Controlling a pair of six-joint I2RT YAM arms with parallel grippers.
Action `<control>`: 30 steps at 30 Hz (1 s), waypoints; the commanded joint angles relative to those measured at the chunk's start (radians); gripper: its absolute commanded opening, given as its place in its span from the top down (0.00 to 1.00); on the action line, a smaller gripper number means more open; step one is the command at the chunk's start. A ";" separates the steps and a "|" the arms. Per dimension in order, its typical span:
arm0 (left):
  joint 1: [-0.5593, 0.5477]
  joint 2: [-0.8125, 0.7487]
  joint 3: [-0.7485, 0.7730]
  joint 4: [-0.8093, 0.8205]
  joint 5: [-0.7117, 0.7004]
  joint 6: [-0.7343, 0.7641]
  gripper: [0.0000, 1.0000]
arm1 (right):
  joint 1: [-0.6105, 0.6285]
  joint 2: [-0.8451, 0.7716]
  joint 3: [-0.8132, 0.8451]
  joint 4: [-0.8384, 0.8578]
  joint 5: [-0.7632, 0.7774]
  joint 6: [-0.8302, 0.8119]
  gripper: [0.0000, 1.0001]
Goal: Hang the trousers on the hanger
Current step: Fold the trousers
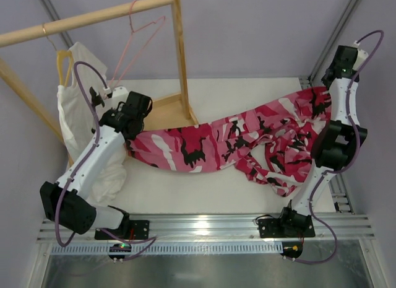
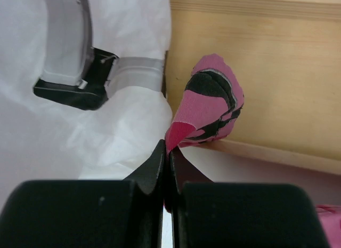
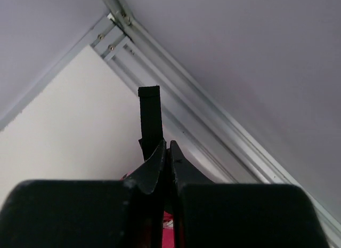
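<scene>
The camouflage trousers (image 1: 204, 145) lie stretched across the table from left to right. My left gripper (image 1: 132, 134) holds their left end by the wooden rack's base. In the left wrist view it (image 2: 168, 152) is shut on a pink and black cloth corner (image 2: 209, 104). At the bunched right end, my right gripper (image 1: 326, 87) is shut too. The right wrist view shows it (image 3: 167, 149) pinching a black strip (image 3: 149, 112), with pink cloth (image 3: 178, 234) under the jaws. The pale-pink wire hanger (image 1: 141, 43) hangs bare on the wooden rail (image 1: 93, 18), above and behind the left gripper.
A yellow hanger (image 1: 60, 59) carrying a white T-shirt (image 1: 74, 114) hangs on the same rail at the far left, beside my left arm. The rack's upright post (image 1: 181, 59) and wooden base (image 1: 164, 111) stand behind the trousers. Metal frame rails (image 3: 213, 136) run along the table's back right corner.
</scene>
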 commanded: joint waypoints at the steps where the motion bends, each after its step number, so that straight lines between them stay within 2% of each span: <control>1: 0.078 0.001 0.039 0.067 -0.052 0.043 1.00 | -0.035 0.023 0.014 0.117 0.031 -0.021 0.96; 6: 0.132 0.102 0.125 0.064 -0.115 0.072 1.00 | -0.035 0.078 0.061 0.226 -0.038 -0.007 0.96; 17: 0.163 0.346 0.209 0.130 -0.068 0.075 1.00 | -0.035 0.205 0.069 0.474 -0.268 0.013 0.96; 20: 0.172 0.418 0.260 0.154 -0.046 0.077 1.00 | -0.035 0.227 0.080 0.485 -0.276 0.008 0.96; 23: 0.172 0.514 0.381 0.115 -0.017 0.072 1.00 | -0.035 0.224 0.097 0.473 -0.280 0.001 0.96; 26: 0.172 0.545 0.426 0.134 0.039 0.069 0.99 | -0.034 0.192 0.088 0.461 -0.282 -0.004 0.96; 27: 0.172 0.553 0.424 0.162 0.087 0.072 0.92 | -0.034 0.180 0.074 0.450 -0.287 -0.001 0.93; 28: 0.172 0.558 0.427 0.162 0.109 0.074 0.85 | -0.035 0.166 0.063 0.444 -0.290 0.010 0.74; 29: 0.172 0.565 0.433 0.153 0.121 0.069 0.77 | -0.034 0.137 0.055 0.429 -0.343 0.019 0.66; 30: 0.172 0.570 0.438 0.147 0.156 0.069 0.58 | -0.031 0.121 0.033 0.418 -0.355 0.024 0.60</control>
